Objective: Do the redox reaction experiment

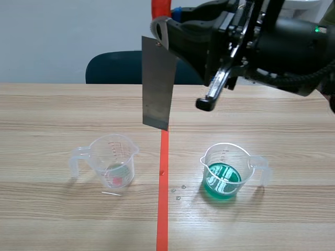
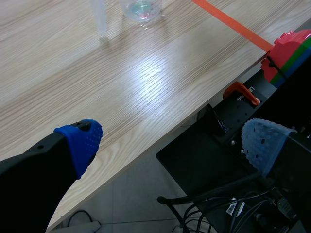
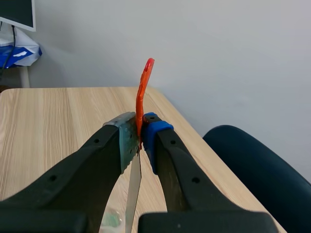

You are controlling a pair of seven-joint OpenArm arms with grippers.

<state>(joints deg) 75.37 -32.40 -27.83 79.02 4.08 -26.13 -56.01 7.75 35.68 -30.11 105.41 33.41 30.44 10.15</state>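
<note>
my right jaws clamp the metal strip (image 1: 158, 83), long axis upright, free end pointing down; left jaws stand apart.

Right arm (image 1: 282, 42): bulky black housing, green light (image 1: 316, 30) (tiny). Left tool (image 2: 174, 140) pads (image 2: 80, 141): blue, dotted.

A dark blue chair (image 1: 114, 68) stands behind the wooden table (image 1: 52, 115) (far edge).
</note>
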